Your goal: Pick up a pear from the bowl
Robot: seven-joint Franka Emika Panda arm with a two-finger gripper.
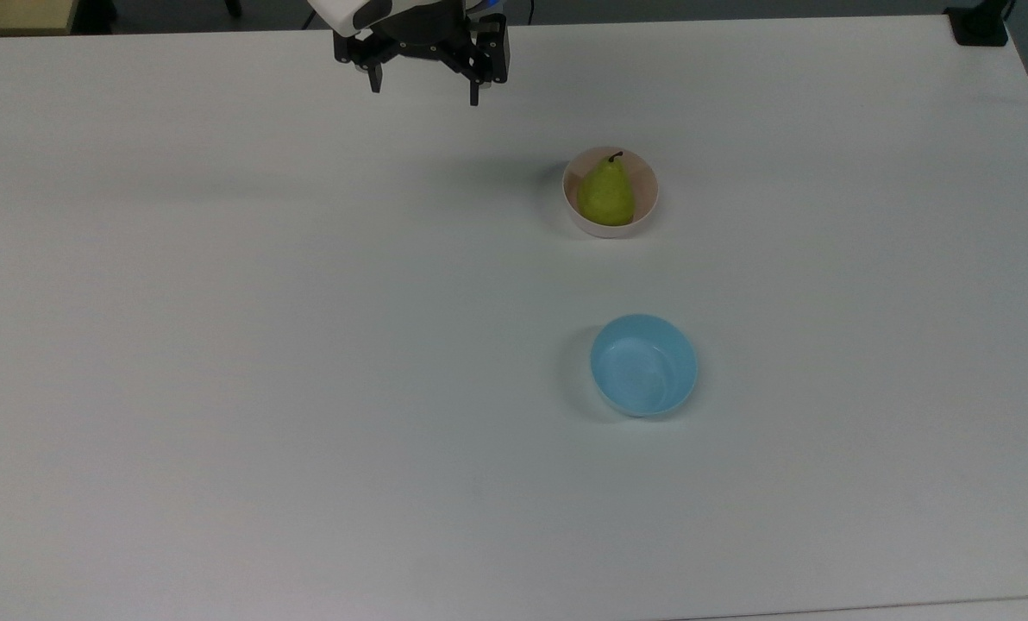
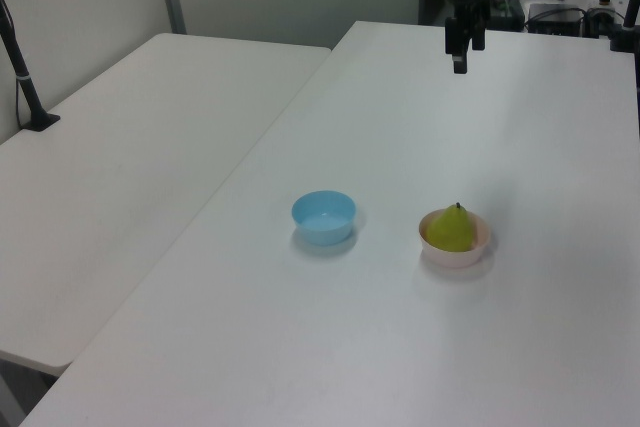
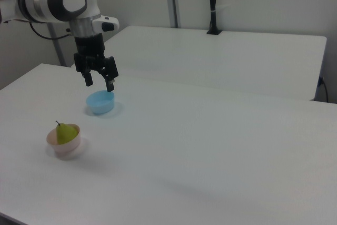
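A yellow-green pear (image 1: 607, 193) (image 2: 451, 229) (image 3: 64, 132) with a dark stem stands upright in the pale pink bowl (image 1: 646, 208) (image 2: 456, 255) (image 3: 66, 148). My gripper (image 1: 425, 93) (image 2: 460, 59) (image 3: 99, 84) hangs open and empty above the table near its far edge in the top view. It is well to the left of the bowl and farther back in that view, not touching anything.
A light blue bowl (image 1: 644, 365) (image 2: 324, 216) (image 3: 101, 102) stands empty nearer the front of the top view, below the pink one. A second white table (image 2: 130, 137) adjoins on the left view's left. A black post base (image 1: 980, 26) sits at the top view's far right corner.
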